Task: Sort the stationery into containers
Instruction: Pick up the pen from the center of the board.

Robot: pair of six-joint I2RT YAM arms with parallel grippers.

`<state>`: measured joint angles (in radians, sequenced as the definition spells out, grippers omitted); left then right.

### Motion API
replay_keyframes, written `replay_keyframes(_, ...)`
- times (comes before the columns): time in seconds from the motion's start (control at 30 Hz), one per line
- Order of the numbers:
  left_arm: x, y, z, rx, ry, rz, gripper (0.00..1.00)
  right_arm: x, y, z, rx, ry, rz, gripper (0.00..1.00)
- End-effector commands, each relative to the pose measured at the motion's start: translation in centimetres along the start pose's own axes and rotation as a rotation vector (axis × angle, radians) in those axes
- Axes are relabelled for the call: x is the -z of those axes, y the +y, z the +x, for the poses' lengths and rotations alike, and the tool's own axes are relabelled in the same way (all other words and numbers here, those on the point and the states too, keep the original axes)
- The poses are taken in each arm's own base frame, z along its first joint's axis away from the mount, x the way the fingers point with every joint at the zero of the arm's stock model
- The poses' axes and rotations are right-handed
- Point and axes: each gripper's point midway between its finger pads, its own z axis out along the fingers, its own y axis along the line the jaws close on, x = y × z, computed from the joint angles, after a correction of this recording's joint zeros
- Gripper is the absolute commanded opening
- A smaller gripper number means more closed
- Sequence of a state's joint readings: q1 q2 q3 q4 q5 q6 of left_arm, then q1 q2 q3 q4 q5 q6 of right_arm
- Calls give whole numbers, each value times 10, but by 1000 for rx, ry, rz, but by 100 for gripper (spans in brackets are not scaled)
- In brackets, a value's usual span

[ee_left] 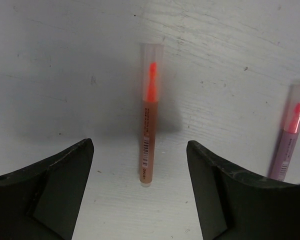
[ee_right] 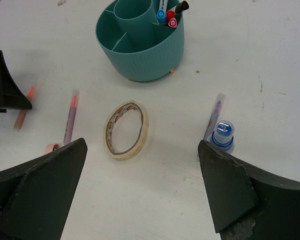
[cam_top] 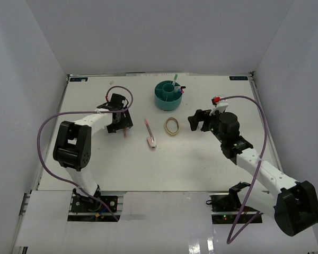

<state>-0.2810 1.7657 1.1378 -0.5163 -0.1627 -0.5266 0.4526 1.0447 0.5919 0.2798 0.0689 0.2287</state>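
We log the left fingers (ee_left: 55, 185) wide open and empty, straddling the orange pen (ee_left: 149, 125) flat on the table (ee_left: 65, 60) so closing would pinch its barrel; the right fingers (ee_right: 35, 185), equally open and empty, hang over the masking tape (ee_right: 143, 131), near the teal organizer (ee_right: 140, 60) holding seemingly four pens.

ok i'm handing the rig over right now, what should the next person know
Left gripper: open, straddling the orange pen that lies on the table, not gripped yet.
Right gripper: open, empty, pointed toward the tan loop.
Done: several pens stand in one ring compartment of the teal organizer.
Left on the table: orange pen, pink pen, pink eraser, tan loop, blue-capped bottle and the pen beside it.
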Motion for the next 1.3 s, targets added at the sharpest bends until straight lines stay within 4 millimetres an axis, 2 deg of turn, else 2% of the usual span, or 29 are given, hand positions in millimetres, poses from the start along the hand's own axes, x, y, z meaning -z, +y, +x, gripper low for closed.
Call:
replay_keyframes(0.0,3,-6,-13,-1,-39,-30,83,5,9,-13,-26,-40,-40,98)
replay_keyframes(0.13,-6,-5,-11,-19,-31,-75,78,11,9,-15,-27,-59,-43,98)
replay_keyframes(0.27,-12,-6,-7,-30,-16,-88,67,12,10,-13,-27,-56,-48,98)
replay_keyframes(0.33,-14,-5,-6,-32,-16,-95,59,12,11,-12,-27,-53,-54,98)
replay_keyframes(0.37,-15,-5,-4,-33,-10,-97,52,12,11,-12,-25,-51,-55,98)
replay_keyframes(0.5,-12,-11,-1,-47,-9,-82,39,11,13,-11,-28,-47,-68,98)
replay_keyframes(0.57,-9,-17,0,-63,-15,-67,33,11,23,-8,-23,-31,-124,98)
replay_keyframes(0.77,21,-52,-11,-177,-124,64,20,14,46,-14,12,-19,-256,97)
replay_keyframes(0.8,24,-58,-6,-194,-119,101,18,16,51,-14,16,-13,-282,97)
replay_keyframes(0.83,34,-66,-13,-203,-157,148,15,16,55,-19,19,-17,-301,97)
replay_keyframes(0.9,44,-78,-10,-228,-165,219,13,19,65,-19,25,2,-359,97)
replay_keyframes(0.97,64,-92,-17,-271,-221,300,12,20,74,-25,27,6,-410,97)
replay_keyframes(1.03,82,-113,-13,-340,-261,398,12,19,87,-23,4,43,-478,97)
replay_keyframes(1.07,98,-120,-16,-389,-304,443,13,18,91,-31,-2,37,-497,97)
replay_keyframes(1.1,110,-133,-14,-431,-338,503,13,14,97,-28,-29,68,-527,97)
replay_keyframes(1.13,122,-143,-8,-476,-342,581,13,13,101,-29,-41,77,-546,97)
replay_keyframes(1.17,135,-145,-5,-531,-377,617,13,11,106,-40,-50,67,-565,97)
replay_keyframes(1.23,154,-156,-1,-591,-433,692,13,4,117,-37,-105,118,-616,97)
replay_keyframes(1.27,159,-159,7,-623,-432,734,13,3,122,-40,-117,128,-641,97)
